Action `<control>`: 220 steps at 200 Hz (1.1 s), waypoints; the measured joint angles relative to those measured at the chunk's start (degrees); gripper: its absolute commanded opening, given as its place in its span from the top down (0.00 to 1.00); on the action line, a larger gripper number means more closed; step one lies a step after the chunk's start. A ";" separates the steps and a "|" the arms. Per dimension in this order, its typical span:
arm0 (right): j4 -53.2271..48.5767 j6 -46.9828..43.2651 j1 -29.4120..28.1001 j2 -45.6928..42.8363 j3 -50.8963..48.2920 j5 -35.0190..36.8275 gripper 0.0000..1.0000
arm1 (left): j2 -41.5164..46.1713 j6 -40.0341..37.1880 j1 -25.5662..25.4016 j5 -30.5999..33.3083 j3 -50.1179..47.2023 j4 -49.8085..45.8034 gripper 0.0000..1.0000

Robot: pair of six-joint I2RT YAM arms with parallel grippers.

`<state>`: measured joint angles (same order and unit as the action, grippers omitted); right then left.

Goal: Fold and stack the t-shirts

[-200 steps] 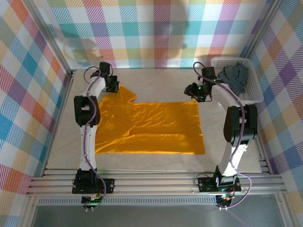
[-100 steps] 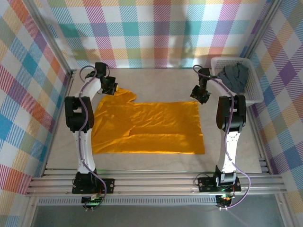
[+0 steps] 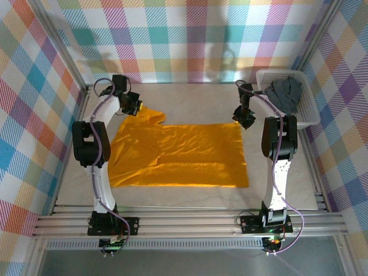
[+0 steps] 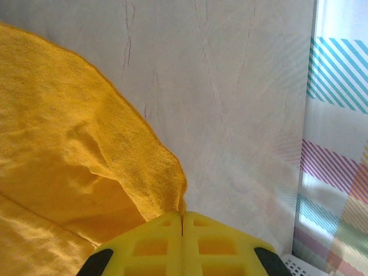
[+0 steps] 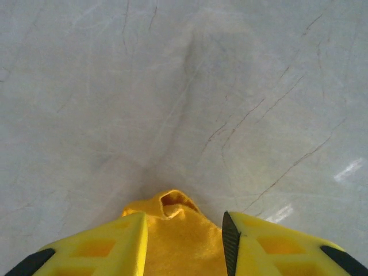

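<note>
I see the left gripper point(image 4: 182, 218) clamped on the orange-yellow t-shirt point(image 4: 63, 155), at its soft hem. Right gripper point(image 5: 184, 219) gapes astride a crumpled corner

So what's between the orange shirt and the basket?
Between shirt and basket: bare table, with the right arm over it, in the top view.

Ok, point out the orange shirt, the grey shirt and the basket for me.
orange t-shirt point(image 3: 190, 155), top view, middle of body.
grey t-shirt point(image 3: 286, 92), top view, bunched middle.
white basket point(image 3: 310, 100), top view, right rim.

Spread t-shirt point(image 3: 184, 155) on table point(image 3: 190, 100); second t-shirt point(image 3: 286, 92) in basket point(image 3: 309, 112), far right.
</note>
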<state>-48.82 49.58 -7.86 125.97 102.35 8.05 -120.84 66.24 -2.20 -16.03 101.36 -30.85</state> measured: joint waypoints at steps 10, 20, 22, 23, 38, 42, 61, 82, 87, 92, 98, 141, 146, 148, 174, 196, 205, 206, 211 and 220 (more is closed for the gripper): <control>-0.92 1.75 -0.20 0.00 1.07 -0.11 0.60 | 0.39 -0.13 -0.02 0.02 -0.31 0.02 1.00; -1.99 3.67 -0.57 0.11 2.71 -0.13 0.59 | 0.79 -0.31 -0.02 0.02 -0.63 0.09 1.00; -2.10 3.87 -0.63 0.11 2.93 -0.13 0.59 | 0.90 -0.33 -0.02 0.02 -0.74 0.17 1.00; -2.14 4.11 -0.68 0.11 3.13 -0.13 0.59 | 0.94 -0.33 -0.02 0.00 -0.76 0.20 1.00; -2.29 6.78 -1.29 0.17 4.61 -0.13 0.59 | 1.36 -0.55 -0.02 -0.02 -1.33 0.44 1.00; -2.34 7.21 -1.42 0.24 4.83 -0.15 0.58 | 1.36 -0.59 -0.02 -0.02 -1.44 0.59 1.00; -2.91 10.05 -1.90 1.88 6.56 -0.42 0.59 | 1.44 -1.09 -0.02 -0.28 -1.97 1.05 1.00; -3.74 12.20 -2.19 4.79 8.09 -0.33 0.58 | 2.01 -1.42 -0.02 -0.72 -3.21 1.09 1.00; -4.02 12.68 -2.25 5.42 8.11 -0.26 0.58 | 2.16 -1.46 -0.02 -0.83 -3.48 1.07 1.00; -4.48 13.05 -2.34 5.86 8.13 -0.07 0.58 | 2.29 -1.57 -0.02 -0.90 -3.67 1.09 1.00; -4.98 13.40 -2.36 6.40 8.13 0.28 0.58 | 2.43 -1.60 -0.02 -0.94 -3.82 1.07 1.00; -7.23 14.58 -2.40 7.74 10.03 3.26 0.58 | 4.28 -1.88 -0.02 -1.07 -4.48 1.07 1.00; -7.43 14.51 -2.40 7.89 10.36 3.69 0.58 | 4.57 -2.05 -0.02 -1.09 -4.48 1.07 1.00; -7.50 14.51 -2.40 7.98 10.49 3.85 0.58 | 4.70 -2.05 -0.02 -1.09 -4.48 1.07 1.00; -7.93 14.25 -2.27 8.57 11.17 5.16 0.55 | 6.16 -2.93 -0.02 -1.07 -4.48 1.05 1.00; -8.20 13.84 -2.23 8.70 11.45 5.20 0.62 | 6.86 -3.15 -0.02 -1.11 -4.48 1.05 1.00; -8.26 13.53 -2.23 8.98 11.87 4.94 0.69 | 6.97 -3.17 -0.02 -1.33 -4.48 1.05 1.00; -8.26 13.35 -2.23 9.01 11.89 4.96 0.70 | 6.99 -3.19 -0.02 -1.36 -4.48 1.05 1.00; -8.24 13.33 -2.23 9.25 12.07 4.79 0.74 | 6.99 -3.30 -0.02 -1.42 -4.50 1.05 1.00; -8.22 12.76 -2.23 9.53 12.11 4.61 0.82 | 7.02 -3.45 -0.02 -1.53 -4.66 1.03 1.00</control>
<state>-57.04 62.35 -10.09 135.50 114.45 12.67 -113.82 62.78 -2.22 -17.56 96.71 -29.82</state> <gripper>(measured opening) 0.266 0.050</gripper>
